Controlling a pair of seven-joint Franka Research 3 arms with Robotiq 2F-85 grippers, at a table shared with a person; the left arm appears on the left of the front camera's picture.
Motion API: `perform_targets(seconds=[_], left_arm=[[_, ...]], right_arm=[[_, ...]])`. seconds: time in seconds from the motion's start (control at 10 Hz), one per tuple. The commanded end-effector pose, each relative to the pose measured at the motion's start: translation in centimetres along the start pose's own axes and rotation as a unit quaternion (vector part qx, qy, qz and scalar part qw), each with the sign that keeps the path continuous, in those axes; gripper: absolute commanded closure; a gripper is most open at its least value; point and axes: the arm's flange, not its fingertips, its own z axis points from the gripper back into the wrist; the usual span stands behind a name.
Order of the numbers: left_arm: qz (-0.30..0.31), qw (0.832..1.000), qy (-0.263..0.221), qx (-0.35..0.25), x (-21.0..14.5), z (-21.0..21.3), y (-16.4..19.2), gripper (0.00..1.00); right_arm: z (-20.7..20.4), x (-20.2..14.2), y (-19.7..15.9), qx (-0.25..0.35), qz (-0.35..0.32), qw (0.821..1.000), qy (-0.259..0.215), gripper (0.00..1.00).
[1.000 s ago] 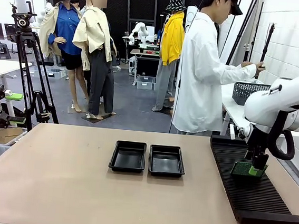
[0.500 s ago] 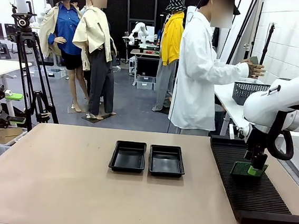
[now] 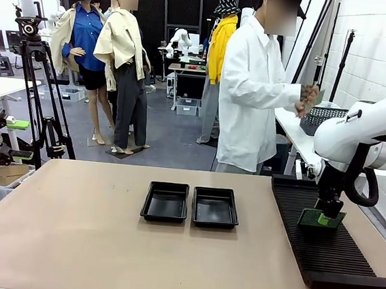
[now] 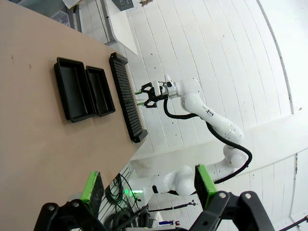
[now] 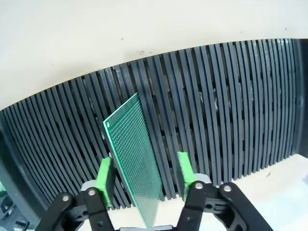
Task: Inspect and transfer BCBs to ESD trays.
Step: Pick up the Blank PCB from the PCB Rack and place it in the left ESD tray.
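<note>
Firstly, the right tool (image 5: pixel 143 162): a black two-finger unit with bright green pads, pointing down at the rack with its jaws parted. One pad stands on each side of a thin green perforated circuit board (image 5: pixel 132 144). A narrow gap shows between each pad and the board's faces, so nothing is gripped. The board sits between the fingers, a little nearer the left-hand pad in the wrist view. It stands on edge in a slot and leans to one side rather than standing upright.

Carrier: a long black ribbed slotted rack (image 5: pixel 216 96). It lies along the right side of the pale tan bench (image 3: pixel 67 242) and runs from the far edge toward the near edge. The board's slot is about midway along it.

Left tool (image 4: pixel 148 186): same make, jaws spread wide with nothing between the pads. It hangs off the bench, well apart from the trays and the rack, and looks across at both.

Receivers: two shallow black glossy plastic trays (image 3: pixel 165 202) with flared rims. They sit side by side, just beside each other, in the middle of the bench toward its far side, well apart from the rack.

Beyond the bench: a person in a white long-sleeved shirt (image 3: pixel 252 95) stands past the far right corner. The person's raised hand (image 3: pixel 309 98) holds something small, too blurred to identify. A dark mesh basket (image 3: pixel 322 119) rests on a side counter behind.
</note>
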Motion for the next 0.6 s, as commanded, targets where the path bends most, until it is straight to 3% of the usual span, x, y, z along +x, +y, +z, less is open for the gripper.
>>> perform_targets(seconds=[0.0, 0.1, 0.5], left_arm=[[-0.001, 1.000, 0.000, 0.003, -0.03, 0.20, -0.01, 0.00], [-0.001, 1.000, 0.000, 0.003, -0.03, 0.20, -0.01, 0.00], [-0.001, 1.000, 0.000, 0.003, -0.03, 0.20, -0.01, 0.00]], right_arm=[[0.17, 0.27, -0.18, -0.004, -0.007, 1.000, 0.019, 0.66], [0.19, 0.26, -0.17, -0.006, -0.007, 1.000, 0.018, 0.79], [0.40, 0.14, -0.19, 0.003, -0.011, 1.000, 0.021, 0.79]])
